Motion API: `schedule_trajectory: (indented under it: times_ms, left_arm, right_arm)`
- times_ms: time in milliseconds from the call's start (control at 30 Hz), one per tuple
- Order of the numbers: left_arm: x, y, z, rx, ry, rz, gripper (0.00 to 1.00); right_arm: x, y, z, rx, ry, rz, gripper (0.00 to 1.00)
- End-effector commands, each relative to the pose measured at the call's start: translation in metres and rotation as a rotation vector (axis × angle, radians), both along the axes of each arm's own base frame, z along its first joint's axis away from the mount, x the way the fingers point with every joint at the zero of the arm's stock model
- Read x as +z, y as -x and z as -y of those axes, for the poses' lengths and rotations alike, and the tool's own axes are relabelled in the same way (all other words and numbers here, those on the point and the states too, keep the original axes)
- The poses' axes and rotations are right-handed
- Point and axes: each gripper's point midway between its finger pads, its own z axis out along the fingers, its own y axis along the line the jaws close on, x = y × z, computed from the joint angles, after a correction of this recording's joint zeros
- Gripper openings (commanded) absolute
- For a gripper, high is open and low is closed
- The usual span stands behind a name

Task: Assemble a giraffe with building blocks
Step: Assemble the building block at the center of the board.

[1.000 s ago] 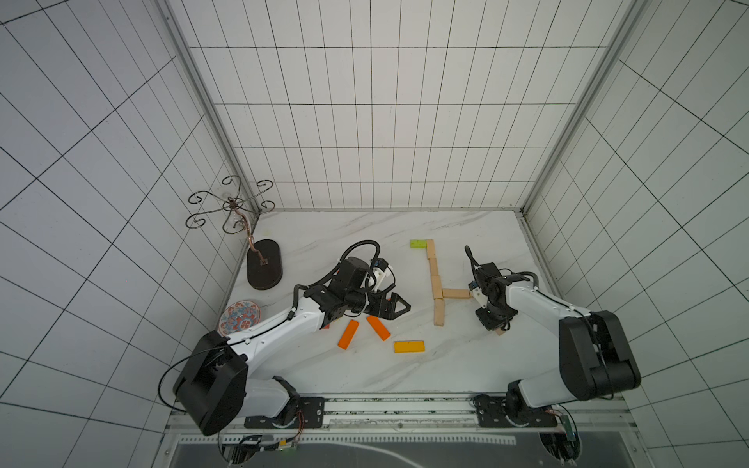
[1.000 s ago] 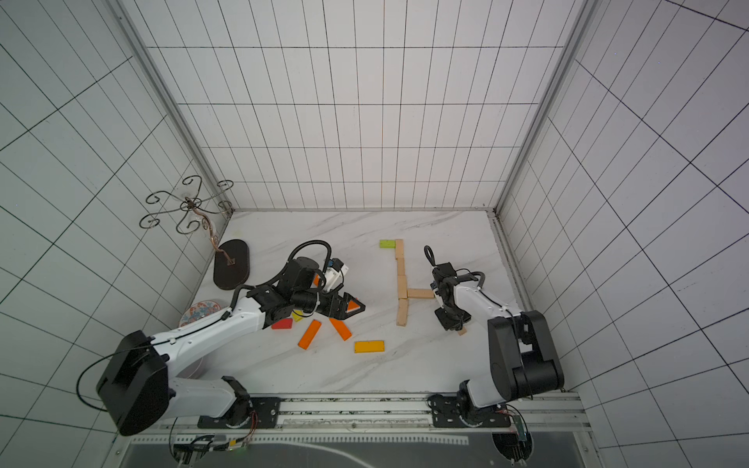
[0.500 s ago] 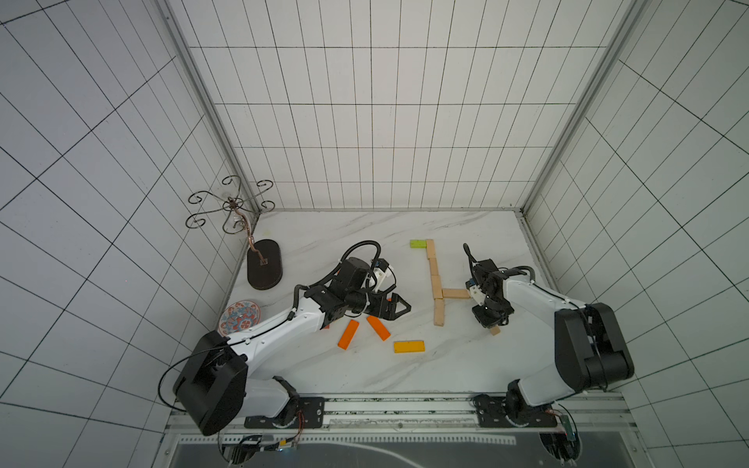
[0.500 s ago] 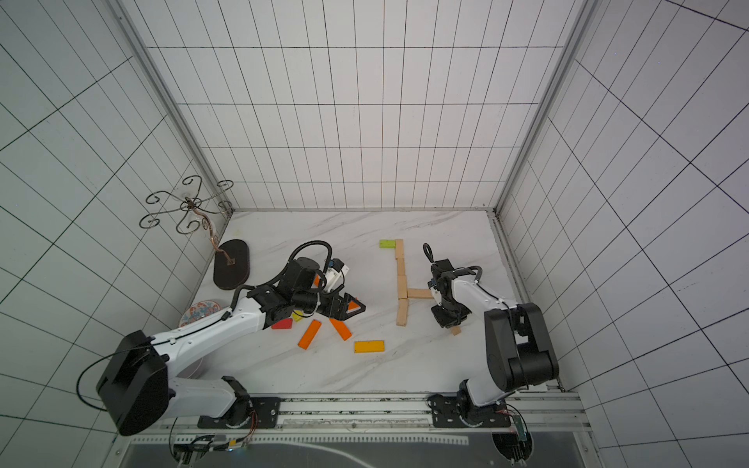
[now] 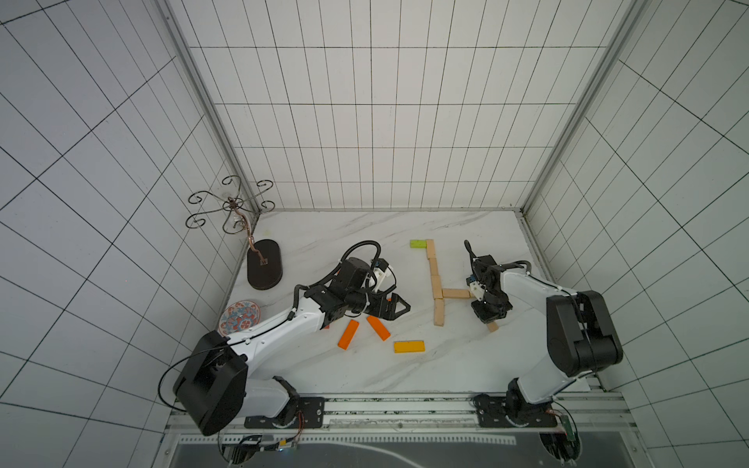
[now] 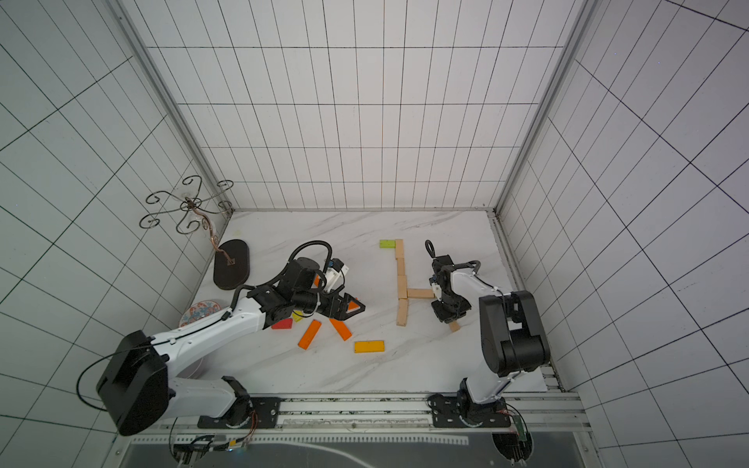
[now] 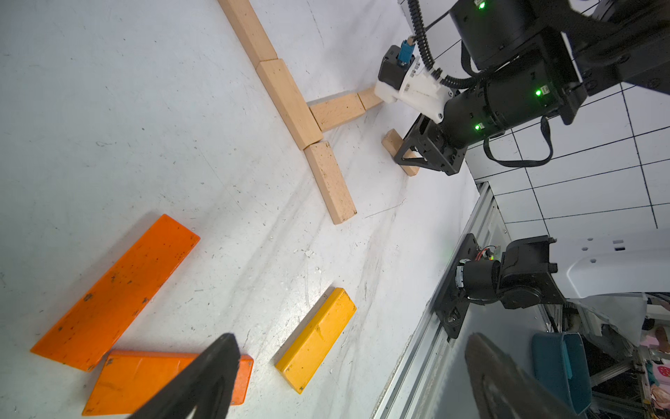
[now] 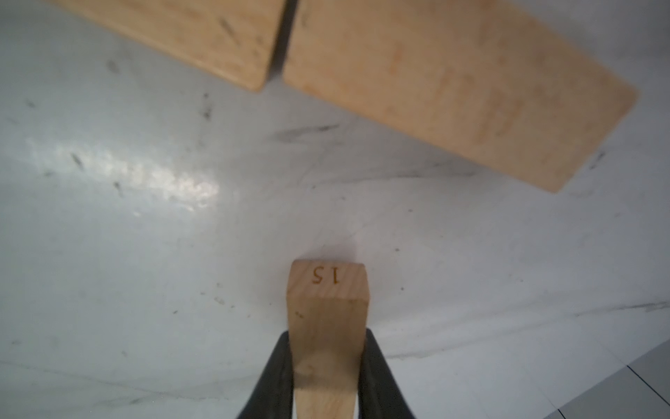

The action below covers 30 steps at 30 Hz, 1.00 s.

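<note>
Gripping a pale wooden block (image 8: 328, 326) stamped "15", right fingers (image 8: 275, 381) clamped, left fingers (image 7: 203, 381) spread apart.

We see pale bars (image 5: 435, 283) flat in a branched line, a lime green block (image 5: 418, 243) at its far end, orange bars (image 5: 348, 334) and a yellow bar (image 5: 409, 347) loose nearby, another pale bar (image 8: 328, 294) in the right gripper (image 8: 327, 344).

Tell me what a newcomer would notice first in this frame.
A half-built figure of pale wooden blocks lies on the table, with a lime green block beside its far end. Close to its side branch, the right arm's jaws pinch another pale block stamped 15. The left arm's jaws gape wide by two orange blocks and a yellow block.
</note>
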Motion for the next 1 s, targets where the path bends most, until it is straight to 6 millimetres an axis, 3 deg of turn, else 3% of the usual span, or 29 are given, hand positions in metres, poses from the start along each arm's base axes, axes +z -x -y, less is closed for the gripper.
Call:
schedule_trajectory:
  times_ms: [0,333,400,567,733,967]
  left_arm:
    - [0.005,-0.005,0.003,-0.002,0.003,0.03,0.97]
    - [0.006,-0.004,0.003,-0.005,0.003,0.033,0.97]
    - [0.006,-0.004,0.002,-0.003,0.003,0.034,0.97]
    - [0.005,-0.004,0.002,-0.004,0.002,0.032,0.97]
    - [0.005,-0.003,0.002,-0.006,0.006,0.03,0.97]
    - [0.005,-0.003,0.003,-0.009,0.007,0.028,0.97]
  right_arm:
    - [0.012,-0.016,0.0,-0.014,-0.022,0.035,0.31]
    - [0.01,-0.012,0.0,-0.012,-0.035,0.018,0.4]
    - [0.009,-0.012,-0.001,-0.012,-0.039,0.013,0.38]
    - [0.009,-0.016,-0.005,-0.035,-0.068,0.015,0.17]
    - [0.012,-0.023,-0.009,-0.065,-0.095,0.03,0.15]
    - [0.018,-0.029,0.001,-0.11,-0.076,0.048,0.16]
